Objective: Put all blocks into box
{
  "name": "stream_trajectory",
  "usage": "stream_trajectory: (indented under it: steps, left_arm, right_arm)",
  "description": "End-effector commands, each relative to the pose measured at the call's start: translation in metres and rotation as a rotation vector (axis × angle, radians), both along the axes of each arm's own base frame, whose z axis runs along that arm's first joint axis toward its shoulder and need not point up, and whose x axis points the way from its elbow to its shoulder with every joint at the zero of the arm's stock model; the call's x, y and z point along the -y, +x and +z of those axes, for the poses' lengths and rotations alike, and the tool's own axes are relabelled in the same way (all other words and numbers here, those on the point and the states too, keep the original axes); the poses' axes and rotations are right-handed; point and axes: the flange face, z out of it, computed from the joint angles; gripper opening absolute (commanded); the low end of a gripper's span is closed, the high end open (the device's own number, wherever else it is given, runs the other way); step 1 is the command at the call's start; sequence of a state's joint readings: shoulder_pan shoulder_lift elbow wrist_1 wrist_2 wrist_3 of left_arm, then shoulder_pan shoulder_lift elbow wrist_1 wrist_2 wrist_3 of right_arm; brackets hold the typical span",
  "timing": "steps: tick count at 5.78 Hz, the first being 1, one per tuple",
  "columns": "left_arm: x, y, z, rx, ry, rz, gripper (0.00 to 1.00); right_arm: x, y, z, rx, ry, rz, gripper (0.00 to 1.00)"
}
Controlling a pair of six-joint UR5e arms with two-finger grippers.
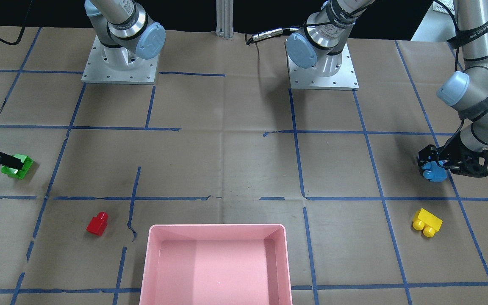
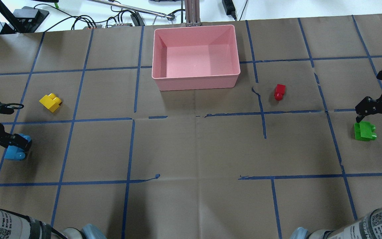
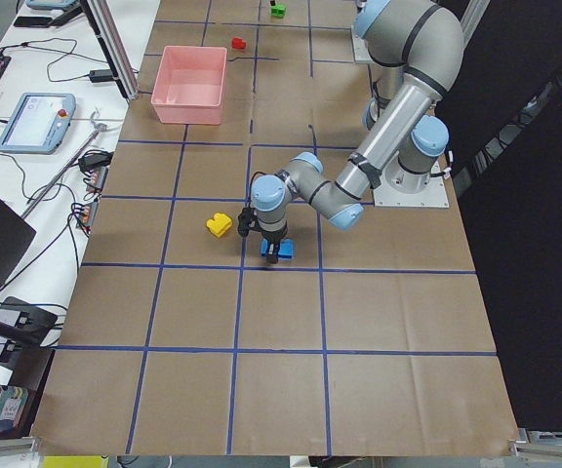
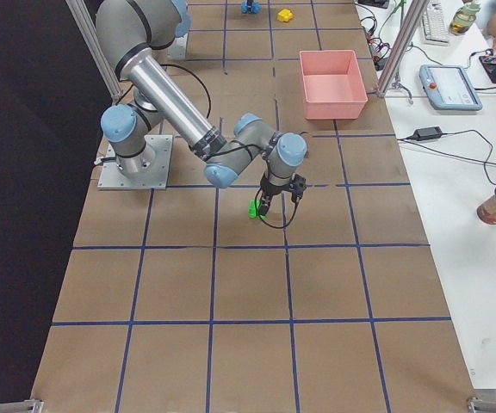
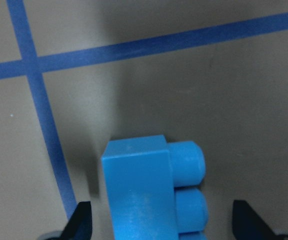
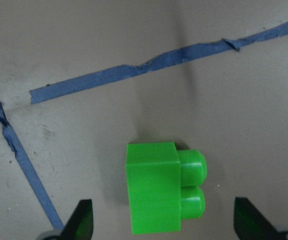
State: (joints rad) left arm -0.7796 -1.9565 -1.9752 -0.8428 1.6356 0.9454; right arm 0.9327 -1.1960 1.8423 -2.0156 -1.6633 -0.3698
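My left gripper (image 1: 434, 167) is open and low over the light blue brick (image 5: 139, 190), which lies on the table between its fingertips (image 5: 81, 220) without touching them. My right gripper (image 2: 375, 118) is open and a little higher over the green brick (image 6: 154, 195), which lies on its side between the fingertips (image 6: 81, 220). The red brick (image 2: 280, 92) lies right of the pink box (image 2: 194, 79) in the overhead view. The yellow brick (image 2: 50, 102) lies near the left gripper. The box holds nothing.
The table is brown paper with a grid of blue tape. Both arm bases (image 1: 120, 63) stand at the robot's side. Cables and a metal post (image 2: 191, 13) lie just beyond the box. A tablet and cables (image 3: 37, 122) lie on the side bench.
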Motion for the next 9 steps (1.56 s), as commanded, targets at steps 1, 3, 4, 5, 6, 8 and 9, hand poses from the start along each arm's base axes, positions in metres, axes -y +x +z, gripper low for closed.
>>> stream_trajectory:
  steps: [1, 3, 4, 5, 6, 8, 9]
  left_arm:
    - [-0.001, 0.0, -0.004, -0.006, 0.006, 0.001, 0.52]
    - [0.003, 0.0, 0.008, 0.008, -0.006, 0.027, 0.0]
    - [0.016, -0.008, 0.022, 0.03, -0.029, 0.013, 0.0]
    - [0.021, -0.015, 0.03, 0.039, -0.04, 0.002, 0.0]
    - [0.022, -0.015, 0.035, 0.046, -0.05, 0.013, 0.0]
    - [0.048, -0.081, 0.08, 0.018, -0.072, 0.075, 0.0]
    - [0.074, -0.123, 0.11, 0.006, -0.041, 0.135, 0.0]
  right_arm:
    - [-0.005, 0.004, -0.033, 0.035, 0.051, 0.0, 0.99]
    - [-0.006, -0.002, -0.034, 0.016, 0.051, -0.002, 0.77]
    - [-0.007, -0.002, -0.034, 0.014, 0.05, -0.008, 0.64]
    - [-0.006, -0.003, -0.033, 0.011, 0.045, -0.005, 0.55]
    - [-0.004, -0.005, -0.03, 0.005, 0.037, -0.005, 0.47]
    - [0.014, -0.015, 0.012, -0.04, -0.023, -0.012, 0.49]
    - [0.025, -0.014, 0.054, -0.06, -0.059, -0.003, 0.49]
